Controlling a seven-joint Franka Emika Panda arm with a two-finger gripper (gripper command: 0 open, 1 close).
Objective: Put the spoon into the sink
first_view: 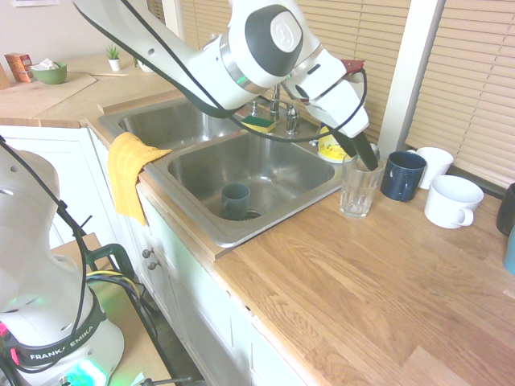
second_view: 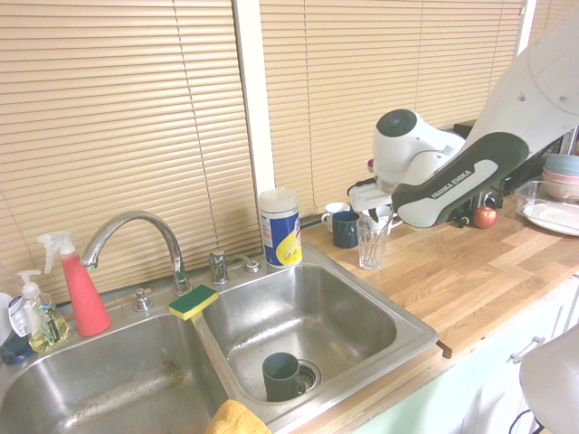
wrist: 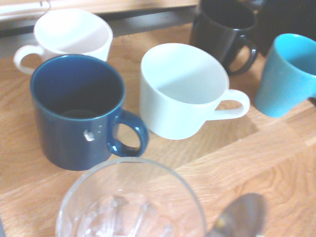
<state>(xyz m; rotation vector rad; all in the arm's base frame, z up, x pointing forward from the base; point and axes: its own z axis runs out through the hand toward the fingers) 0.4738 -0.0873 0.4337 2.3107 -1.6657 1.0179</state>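
End effector [first_view: 366, 157] open, hanging over the clear glass [first_view: 359, 186] at right-centre of first exterior frame, holding nothing. Spoon [wrist: 242, 217] shows blurred at bottom right of wrist frame, standing in the glass. Sink [first_view: 265, 173] left of the glass, dark cup [first_view: 235, 201] in its basin.

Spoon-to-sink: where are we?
Done: nothing; no spoon in the sink, just a dark cup. In hand: open gripper at the glass; the spoon shows only in the wrist view, in that glass. Left: grasp, carry, release in sink.
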